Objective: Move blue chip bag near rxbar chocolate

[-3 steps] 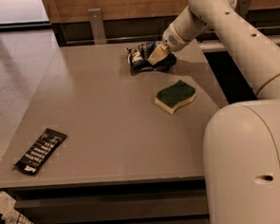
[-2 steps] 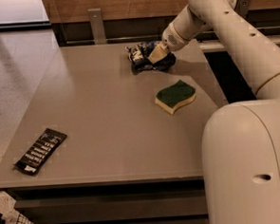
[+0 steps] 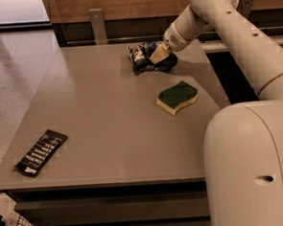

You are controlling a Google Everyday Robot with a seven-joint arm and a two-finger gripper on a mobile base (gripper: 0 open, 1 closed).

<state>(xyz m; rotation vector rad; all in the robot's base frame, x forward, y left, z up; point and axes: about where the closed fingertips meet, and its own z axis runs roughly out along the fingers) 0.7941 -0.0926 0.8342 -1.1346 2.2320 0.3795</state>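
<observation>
The blue chip bag (image 3: 140, 57), crumpled dark blue and black foil, lies at the far edge of the grey table (image 3: 108, 117). My gripper (image 3: 158, 55) reaches in from the right and rests against the bag's right side, covering part of it. The rxbar chocolate (image 3: 40, 152), a slim black wrapper with white text lines, lies flat at the near left corner of the table, far from the bag.
A green and yellow sponge (image 3: 177, 97) lies right of centre, between the bag and the table's front. My arm's large white body (image 3: 253, 165) fills the lower right. A metal rail (image 3: 97, 24) runs behind the table.
</observation>
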